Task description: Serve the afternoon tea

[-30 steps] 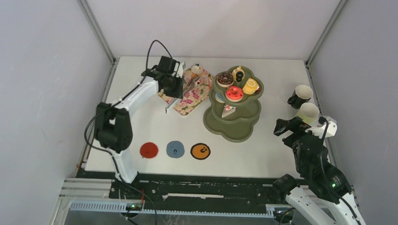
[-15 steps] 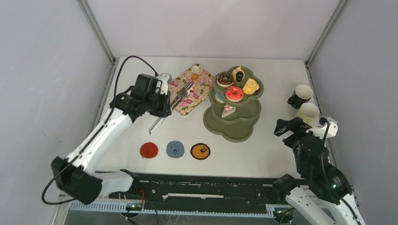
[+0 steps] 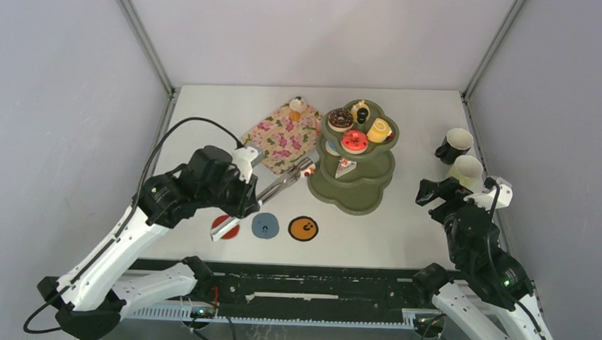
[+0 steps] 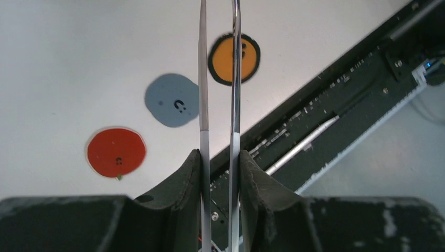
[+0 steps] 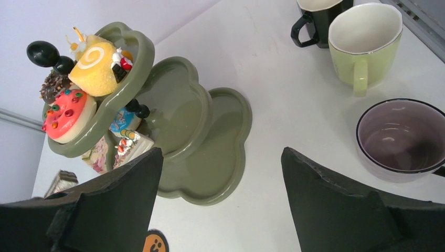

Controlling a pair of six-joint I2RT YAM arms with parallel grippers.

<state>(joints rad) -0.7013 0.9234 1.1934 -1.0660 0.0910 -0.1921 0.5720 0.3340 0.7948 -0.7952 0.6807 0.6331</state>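
- Grips slim metal tongs (image 4: pixel 235 79) in the clenched left claw (image 4: pixel 220 157), poised above the red coaster (image 3: pixel 226 226) and blue coaster (image 3: pixel 265 225); springy, slick blades, by the look.
- Leaves one cupcake (image 3: pixel 297 104) on the far corner of the floral tray (image 3: pixel 273 135); probably light, hard and apt to pop from metal tips, so best pinched low across the base.
- Crowds a pink donut (image 5: pixel 65 113) and yellow roll (image 5: pixel 97 65) onto the top tier of the olive stand (image 5: pixel 210 152), with slices beneath and the lowest tier bare where visible; likely rigid but top-heavy, best steadied at the black knob (image 5: pixel 42 52) or bottom rim.
- Sets black mug (image 5: pixel 315 16), green mug (image 5: pixel 362 47) and purple mug (image 5: pixel 401 139) on the surface (image 3: pixel 402 226) right of the stand; likely heavy, glazed, chippable; best gripped across the wall, clear of the handle.
- Hangs the right claw (image 5: pixel 220 152) released and holding nothing, between stand and mugs.
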